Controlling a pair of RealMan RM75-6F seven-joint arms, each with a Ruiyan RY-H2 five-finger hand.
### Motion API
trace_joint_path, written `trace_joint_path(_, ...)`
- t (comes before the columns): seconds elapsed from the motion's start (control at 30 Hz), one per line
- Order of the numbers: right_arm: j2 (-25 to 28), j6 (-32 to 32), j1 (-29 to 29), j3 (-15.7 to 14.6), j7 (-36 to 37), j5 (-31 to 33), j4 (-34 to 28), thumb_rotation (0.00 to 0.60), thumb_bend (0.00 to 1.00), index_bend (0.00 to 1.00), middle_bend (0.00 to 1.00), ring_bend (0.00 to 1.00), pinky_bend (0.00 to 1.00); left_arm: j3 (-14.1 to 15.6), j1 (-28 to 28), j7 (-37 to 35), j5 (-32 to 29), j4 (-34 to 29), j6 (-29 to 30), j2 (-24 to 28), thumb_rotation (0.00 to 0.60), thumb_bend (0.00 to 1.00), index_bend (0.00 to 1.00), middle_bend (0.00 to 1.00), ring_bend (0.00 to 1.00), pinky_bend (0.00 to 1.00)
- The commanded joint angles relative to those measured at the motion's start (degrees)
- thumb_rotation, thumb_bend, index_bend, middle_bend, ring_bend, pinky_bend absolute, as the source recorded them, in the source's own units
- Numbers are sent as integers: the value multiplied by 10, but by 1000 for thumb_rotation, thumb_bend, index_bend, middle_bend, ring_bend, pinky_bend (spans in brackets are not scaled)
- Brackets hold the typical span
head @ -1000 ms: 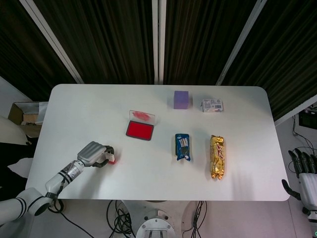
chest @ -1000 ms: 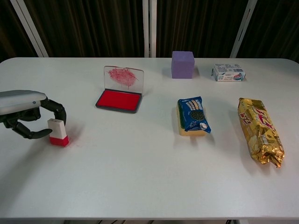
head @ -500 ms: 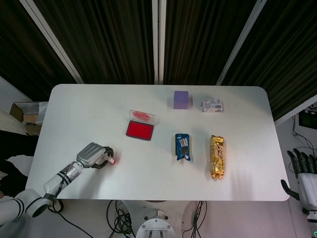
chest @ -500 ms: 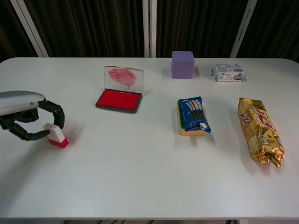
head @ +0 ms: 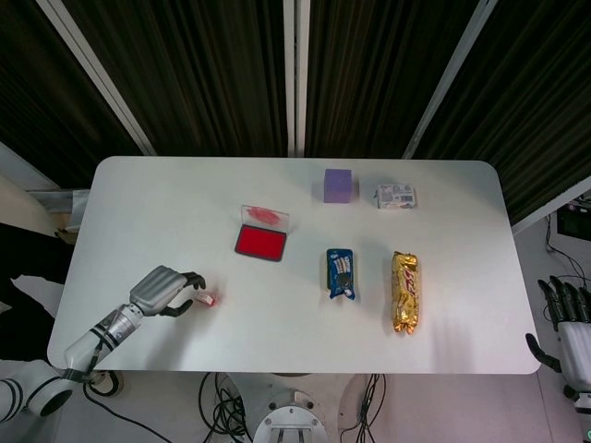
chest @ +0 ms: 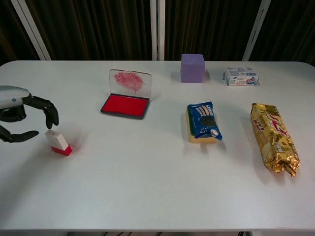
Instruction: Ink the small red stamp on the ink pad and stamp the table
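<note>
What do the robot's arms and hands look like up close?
The left hand has a silvery-grey shell over its back and black fingers. Its forearm is silver-grey with dark bands near the wrist, and the arm turns white at the joint lower down. The right hand, at the picture's edge, shows black fingers above a pale body.

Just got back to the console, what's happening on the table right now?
The left hand is open beside the small red stamp, fingers apart and not gripping it. The stamp sits tilted on the white table, at its front left. The ink pad lies open further back and right, its lid upright and smeared red. The right hand hangs off the table's right edge, idle. A purple cube, a cookie pack, a gold snack bag and a small white packet lie untouched.
</note>
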Motion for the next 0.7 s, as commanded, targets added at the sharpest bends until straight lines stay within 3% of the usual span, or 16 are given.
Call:
trace_joint_path(0.03, 0, 1, -1, 0, 2, 1, 1, 600, 221, 0, 0, 0, 0, -2, 34, 29, -3, -53, 61, 51, 600, 429, 379, 378, 895, 993)
trace_joint_path(0.13, -1, 2, -3, -1, 7, 2, 6, 600, 221, 0, 0, 0, 0, -10, 86, 44, -18, -103, 150, 95, 600, 424, 444, 389, 744, 923)
trace_joint_path(0.2, -3, 0, -3, -2, 10, 3, 10, 600, 221, 0, 0, 0, 0, -14, 130, 54, -22, -114, 222, 107, 592, 408, 435, 389, 591, 780)
trace_joint_path(0.27, -6, -2, -4, -4, 11, 2, 15, 600, 221, 0, 0, 0, 0, -16, 166, 70, -30, -107, 272, 107, 432, 364, 397, 350, 367, 512)
trace_joint_path(0.33, -10, -4, -5, -7, 14, 2, 22, 600, 221, 0, 0, 0, 0, -14, 202, 107, -48, -90, 304, 106, 143, 214, 309, 249, 188, 306)
trace_joint_path(0.4, -14, -6, -6, -9, 17, 1, 28, 600, 219, 0, 0, 0, 0, -11, 224, 122, -72, -87, 305, 107, 11, 59, 213, 145, 115, 248)
trace_joint_path(0.5, -22, 0, -8, -12, 33, -8, 40, 600, 199, 0, 0, 0, 0, -10, 243, 91, -98, -75, 293, 110, 0, 0, 137, 54, 81, 225)
trace_joint_path(0.7, -36, 17, -14, -14, 47, -19, 63, 600, 198, 0, 0, 0, 0, -15, 266, 112, -86, -49, 312, 117, 0, 4, 123, 50, 80, 214)
